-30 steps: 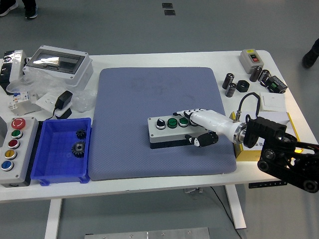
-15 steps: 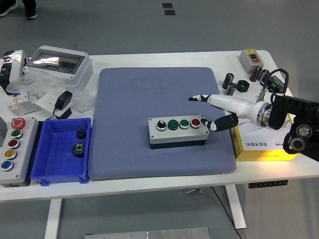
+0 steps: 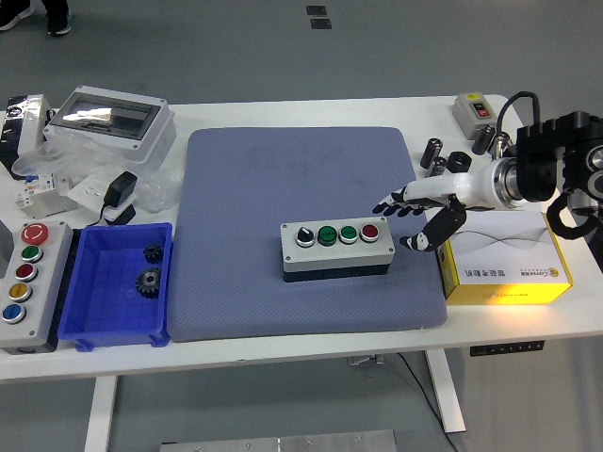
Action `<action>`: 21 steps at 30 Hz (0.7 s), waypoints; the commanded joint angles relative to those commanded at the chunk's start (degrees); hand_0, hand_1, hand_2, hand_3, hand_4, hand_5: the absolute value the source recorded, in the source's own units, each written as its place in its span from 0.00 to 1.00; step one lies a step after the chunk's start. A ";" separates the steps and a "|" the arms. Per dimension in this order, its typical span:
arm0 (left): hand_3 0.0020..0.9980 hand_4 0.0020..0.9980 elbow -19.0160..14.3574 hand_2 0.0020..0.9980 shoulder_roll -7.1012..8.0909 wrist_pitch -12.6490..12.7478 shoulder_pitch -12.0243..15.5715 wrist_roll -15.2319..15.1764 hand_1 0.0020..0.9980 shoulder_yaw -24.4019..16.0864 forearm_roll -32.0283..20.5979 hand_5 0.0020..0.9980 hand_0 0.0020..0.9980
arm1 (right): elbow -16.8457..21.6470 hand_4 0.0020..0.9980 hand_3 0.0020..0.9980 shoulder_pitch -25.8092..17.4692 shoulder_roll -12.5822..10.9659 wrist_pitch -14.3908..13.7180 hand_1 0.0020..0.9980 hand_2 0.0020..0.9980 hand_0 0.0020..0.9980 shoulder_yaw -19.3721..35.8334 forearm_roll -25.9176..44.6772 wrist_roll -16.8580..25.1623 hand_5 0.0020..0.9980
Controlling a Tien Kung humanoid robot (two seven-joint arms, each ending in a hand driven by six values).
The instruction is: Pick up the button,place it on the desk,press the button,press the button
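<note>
Hovering with fingers (image 3: 400,200) spread and holding nothing, the right hand (image 3: 426,212) sits just off the button box (image 3: 337,249), which lies flat mid-way on the blue mat (image 3: 301,169). Yellow box (image 3: 509,266) is right under the wrist, blue bin (image 3: 99,325) with gears way over left.

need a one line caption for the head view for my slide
Right hand hovers open beside the four-control button box on the blue mat, touching nothing.
</note>
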 joint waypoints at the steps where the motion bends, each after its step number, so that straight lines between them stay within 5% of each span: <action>1: 0.67 0.71 -0.01 0.63 0.00 0.01 0.01 0.01 0.66 -0.04 0.03 0.30 0.73 | -0.02 0.40 1.00 0.24 0.20 0.35 0.66 0.75 0.47 -0.23 0.13 -0.25 0.15; 2: 0.67 0.71 -0.02 0.63 0.00 0.00 0.01 0.03 0.66 -0.04 0.03 0.30 0.73 | -0.05 0.40 1.00 0.48 0.42 0.54 0.66 0.75 0.47 -0.49 0.15 -0.43 0.15; 3: 0.67 0.71 -0.02 0.63 -0.01 0.00 0.01 0.04 0.66 -0.05 0.04 0.31 0.73 | -0.11 0.31 0.97 0.67 0.63 0.67 0.26 0.54 0.10 -0.72 0.17 -0.55 0.19; 8: 0.67 0.71 -0.07 0.63 -0.08 -0.05 -0.08 0.14 0.66 -0.11 0.10 0.31 0.73 | -1.51 0.31 0.97 1.13 1.95 0.37 0.26 0.54 0.10 -1.19 -0.79 -0.74 0.19; 9: 0.67 0.70 -0.08 0.63 -0.09 -0.06 -0.11 0.16 0.66 -0.12 0.11 0.31 0.73 | -1.91 0.22 0.96 1.17 2.21 0.27 0.16 0.34 0.04 -1.25 -0.99 -0.74 0.17; 21: 0.67 0.68 -0.09 0.62 -0.14 -0.13 -0.37 0.09 0.66 -0.31 0.33 0.28 0.73 | -5.74 0.17 0.93 0.67 4.42 -0.96 0.13 0.29 0.02 -3.55 -2.53 -0.63 0.10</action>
